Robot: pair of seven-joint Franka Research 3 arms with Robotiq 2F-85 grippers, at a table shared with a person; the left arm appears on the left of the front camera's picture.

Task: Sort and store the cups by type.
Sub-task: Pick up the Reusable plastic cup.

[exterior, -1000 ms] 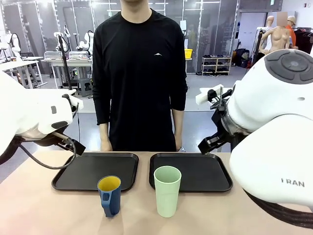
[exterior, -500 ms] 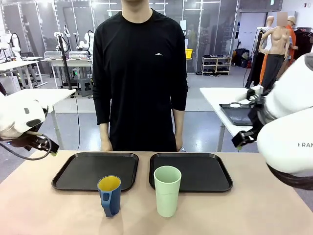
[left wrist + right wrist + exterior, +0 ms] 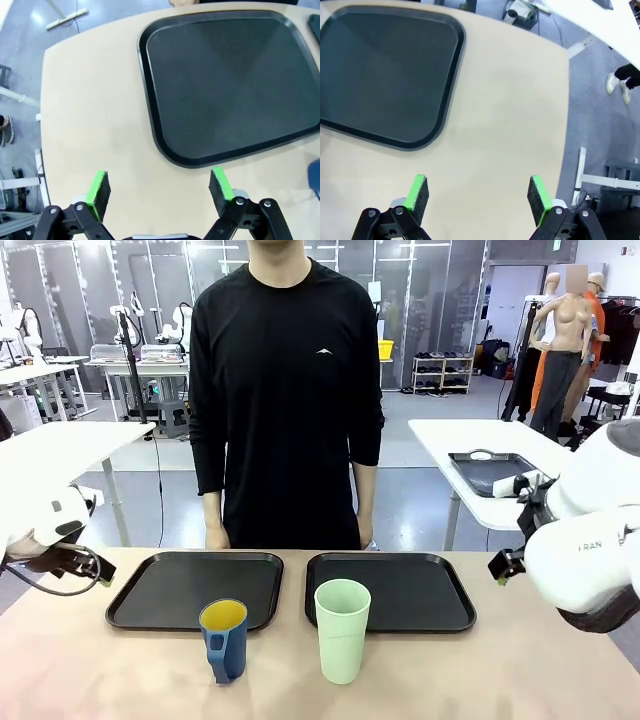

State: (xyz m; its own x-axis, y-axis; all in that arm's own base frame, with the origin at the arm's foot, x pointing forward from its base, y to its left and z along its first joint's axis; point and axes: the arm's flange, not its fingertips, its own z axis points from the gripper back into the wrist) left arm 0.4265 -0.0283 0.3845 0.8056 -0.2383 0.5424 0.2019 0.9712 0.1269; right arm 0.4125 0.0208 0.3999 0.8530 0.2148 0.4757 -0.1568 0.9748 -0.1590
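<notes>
Table [image 3: 520,680]: shared with a person standing at the far edge.
Left tray [image 3: 165,590]: black, bare.
Right tray [image 3: 420,595]: black, bare.
Mint-green tumbler [image 3: 341,632]: upright on the table, just in front of the right tray, untouched.
Blue mug [image 3: 225,642]: upright beside the tumbler, just in front of the left tray.
Left gripper [image 3: 159,185]: jaws spread wide, holding nothing, above the table beside the left tray.
Right gripper [image 3: 477,192]: jaws spread wide, holding nothing, out past the right tray.
Progress: nothing sorted yet; both cups to be lifted and stored, probably one per tray.
</notes>
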